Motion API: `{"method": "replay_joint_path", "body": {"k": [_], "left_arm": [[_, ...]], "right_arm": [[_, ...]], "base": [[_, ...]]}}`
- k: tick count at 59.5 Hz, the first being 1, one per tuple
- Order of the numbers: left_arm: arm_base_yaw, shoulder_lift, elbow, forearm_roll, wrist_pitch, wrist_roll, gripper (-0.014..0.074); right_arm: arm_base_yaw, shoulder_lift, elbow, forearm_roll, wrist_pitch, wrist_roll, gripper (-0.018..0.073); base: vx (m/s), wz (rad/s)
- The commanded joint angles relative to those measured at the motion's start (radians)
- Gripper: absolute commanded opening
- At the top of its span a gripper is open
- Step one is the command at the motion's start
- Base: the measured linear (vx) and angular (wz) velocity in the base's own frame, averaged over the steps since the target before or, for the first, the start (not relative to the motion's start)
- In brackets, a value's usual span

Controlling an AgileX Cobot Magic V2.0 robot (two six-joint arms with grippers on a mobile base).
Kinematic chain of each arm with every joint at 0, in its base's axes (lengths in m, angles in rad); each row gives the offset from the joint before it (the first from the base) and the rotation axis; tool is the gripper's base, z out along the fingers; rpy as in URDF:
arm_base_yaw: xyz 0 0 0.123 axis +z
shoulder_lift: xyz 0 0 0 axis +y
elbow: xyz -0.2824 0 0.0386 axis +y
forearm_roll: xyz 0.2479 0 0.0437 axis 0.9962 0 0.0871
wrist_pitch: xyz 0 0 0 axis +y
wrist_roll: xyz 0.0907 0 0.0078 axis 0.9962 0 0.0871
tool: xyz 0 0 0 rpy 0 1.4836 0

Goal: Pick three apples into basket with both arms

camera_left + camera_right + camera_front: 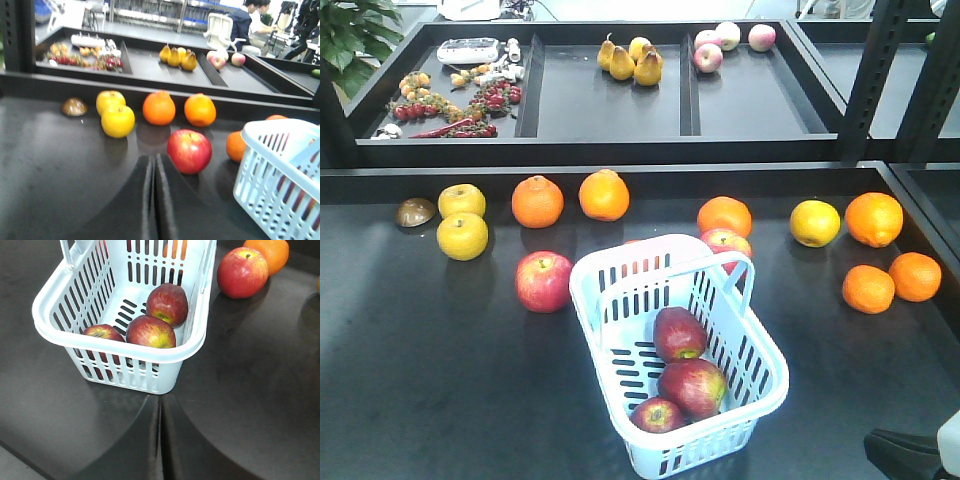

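The light blue basket [600, 350] stands on the dark table in front of the fruit row. Three red apples lie inside it [679, 333] [693, 387] [658, 414]; the right wrist view shows them too [167, 304] [150, 332] [102, 334]. My right gripper [161, 402] is shut and empty, to the right of the basket. My left gripper [154, 161] is shut and empty, low over the table, with the basket [265, 185] to its right. A piece of my right arm [910, 455] shows at the bottom right.
A loose red apple [543, 281] [189, 151] lies left of the basket, another [725, 241] [242, 272] behind it. Oranges [537, 201] [604, 195] and yellow fruit [462, 236] line the back. Raised black trays [610, 100] hold pears and peaches.
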Motion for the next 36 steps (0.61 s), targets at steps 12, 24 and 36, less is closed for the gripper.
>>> {"method": "replay_joint_path", "body": {"k": [12,24,36], "left_arm": [[0.004,-0.015,-0.024,0.086,-0.209,-0.010,-0.0006],[0.015,-0.015,-0.024,0.088,-0.206,-0.011,-0.0006],[0.099,-0.015,-0.024,0.084,-0.204,-0.012,-0.0006]], "right_arm": [[-0.003,0.004,-0.027,0.006,-0.053,-0.003,-0.0006],[-0.003,0.004,-0.027,0.006,-0.053,-0.003,-0.0006],[-0.003,0.004,-0.027,0.006,-0.053,-0.003,-0.0006]], "base": [[0.00,0.00],[0.00,0.00],[0.00,0.00]]}}
